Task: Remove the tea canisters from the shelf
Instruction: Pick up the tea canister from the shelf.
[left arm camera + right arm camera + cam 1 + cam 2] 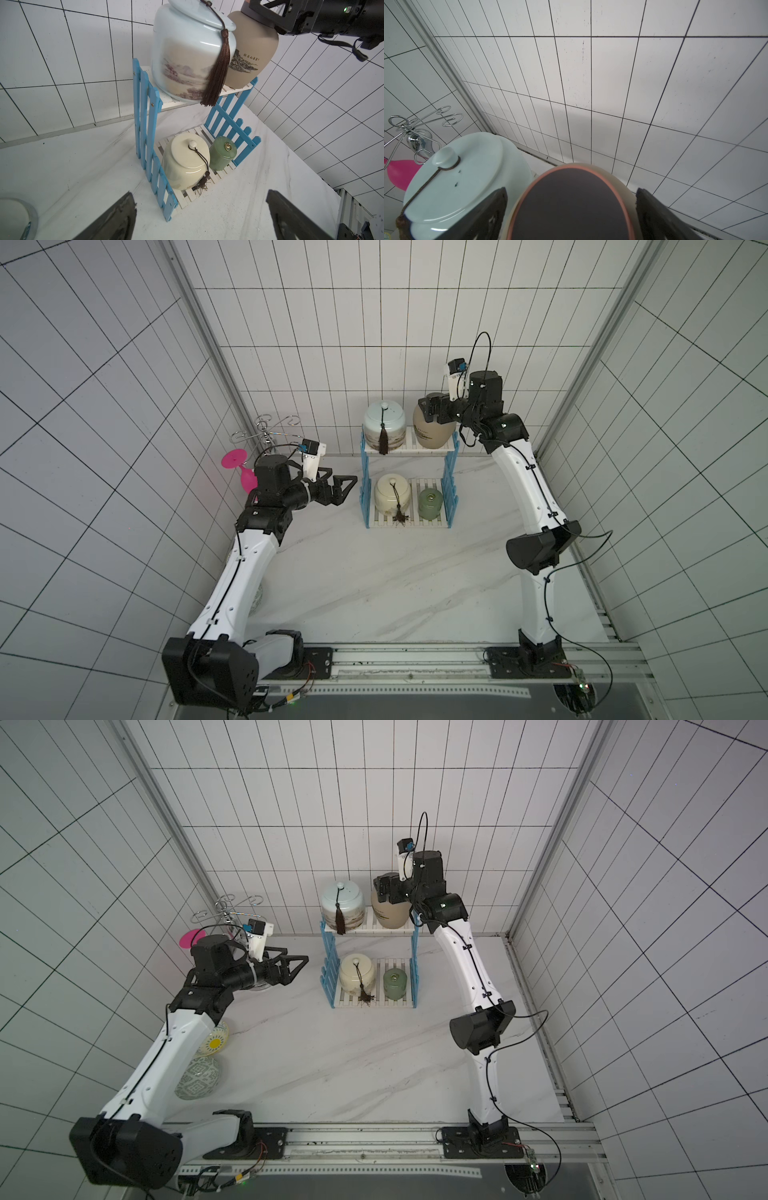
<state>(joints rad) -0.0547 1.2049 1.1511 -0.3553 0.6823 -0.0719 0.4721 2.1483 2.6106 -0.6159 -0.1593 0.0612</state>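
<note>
straddling the dark flat lid [571,207] of the matte tan canister [249,62], the right hand [571,192] gapes wide, gripping nothing; only its wrist view shows the lid's terracotta rim. the left wrist view best shows the painted landscape on the glossy pale-blue canister [187,52] beside it on the top tier of the picket-sided shelf [145,104]. the cream canister [185,164] and green cylinder [222,153] sit below. the left hand [199,194] hangs open and empty over the marbled counter [62,166].

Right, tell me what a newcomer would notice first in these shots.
The blue-and-white two-tier shelf against the back wall draws the eye, with a pale-blue tasselled tea canister and a tan canister on top, and a cream canister and a small green canister below. The right hand straddles the tan canister's dark lid, jaws open, while the left hand hovers open beside the lower tier. A bright pink goblet shows behind the left hand.
</note>
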